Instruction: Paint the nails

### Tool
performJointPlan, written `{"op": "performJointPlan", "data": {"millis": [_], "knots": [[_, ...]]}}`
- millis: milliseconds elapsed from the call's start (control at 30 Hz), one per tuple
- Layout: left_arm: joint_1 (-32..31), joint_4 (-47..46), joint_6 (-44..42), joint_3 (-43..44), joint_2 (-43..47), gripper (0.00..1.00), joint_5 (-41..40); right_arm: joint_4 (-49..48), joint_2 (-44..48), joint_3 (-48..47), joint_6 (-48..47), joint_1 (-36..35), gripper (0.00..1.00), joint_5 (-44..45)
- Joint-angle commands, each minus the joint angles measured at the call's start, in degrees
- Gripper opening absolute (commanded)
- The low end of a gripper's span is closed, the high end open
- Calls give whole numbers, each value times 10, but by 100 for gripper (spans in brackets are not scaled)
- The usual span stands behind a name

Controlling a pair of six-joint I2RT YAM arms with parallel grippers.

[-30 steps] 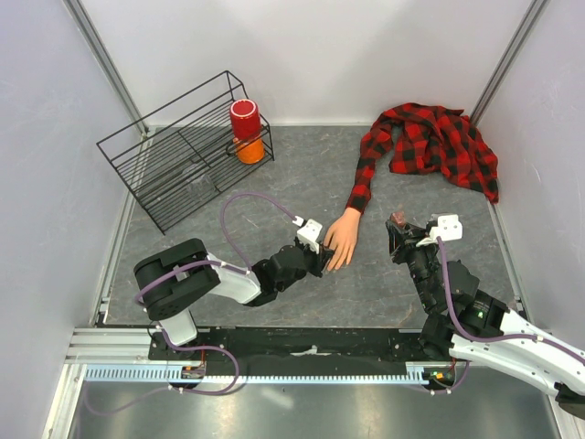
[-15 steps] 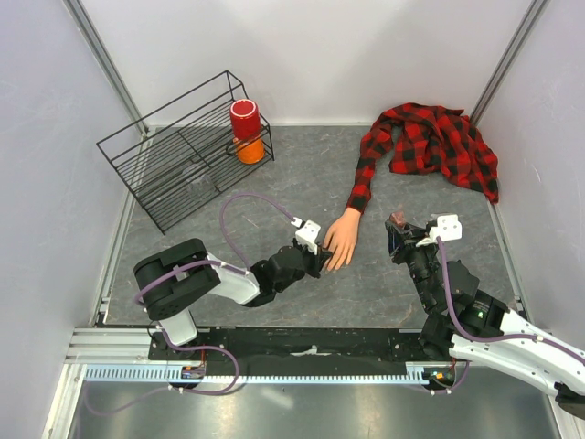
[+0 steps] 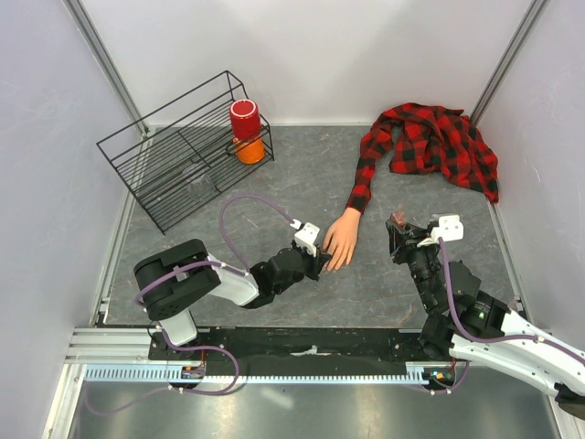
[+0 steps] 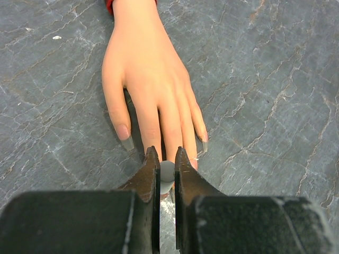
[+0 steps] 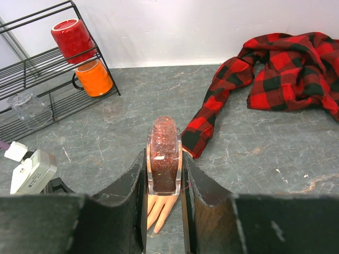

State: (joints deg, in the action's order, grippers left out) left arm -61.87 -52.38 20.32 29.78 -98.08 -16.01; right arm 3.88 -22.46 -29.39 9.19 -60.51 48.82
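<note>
**Item: nail-painting station, application step.**

- Mannequin hand (image 3: pixel 341 238): pale peach, palm down on the grey table (image 3: pixel 384 293), fingers pointing toward 7 o'clock. Its wrist runs into the sleeve of a red-and-black plaid shirt (image 3: pixel 430 137), which is heaped at 1 o'clock.
- Nails (image 4: pixel 123 132): at the fingertips, long and translucent. No colour can be made out on those showing; the middle ones are hidden behind the jaws.
- Left gripper (image 4: pixel 166 154): at 7 o'clock of the hand, tips just at the middle fingertips. It is clenched on a small white cap (image 4: pixel 167 172), probably the polish brush's handle; no bristles are visible.
- Right gripper (image 3: pixel 398 231): at 3 o'clock of the hand and apart from it, grasping an upright clear polish bottle (image 5: pixel 164 159) filled with red glitter.
- Wire rack (image 3: pixel 174 165): at 10 o'clock, holding a red mug (image 3: pixel 244 119) on the shelf above an orange mug (image 3: pixel 249 150).

**Step in hand (judged):** brush brought to a nail, stroke starting or under way.

**Next move calls for:** a short, light draw along one nail toward 7 o'clock. The brush should stay off the skin, and the bottle should be kept level for re-dipping.
</note>
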Motion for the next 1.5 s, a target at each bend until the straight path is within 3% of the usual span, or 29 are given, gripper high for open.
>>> {"op": "performJointPlan", "data": {"millis": [0, 567, 1467], "knots": [[-3, -17, 10, -4, 18, 2, -10, -19, 7, 3, -1, 1, 0, -5], [6, -15, -33, 29, 4, 2, -12, -19, 2, 3, -1, 1, 0, -5], [10, -22, -5, 12, 1, 2, 7, -19, 7, 2, -1, 2, 0, -6]]}}
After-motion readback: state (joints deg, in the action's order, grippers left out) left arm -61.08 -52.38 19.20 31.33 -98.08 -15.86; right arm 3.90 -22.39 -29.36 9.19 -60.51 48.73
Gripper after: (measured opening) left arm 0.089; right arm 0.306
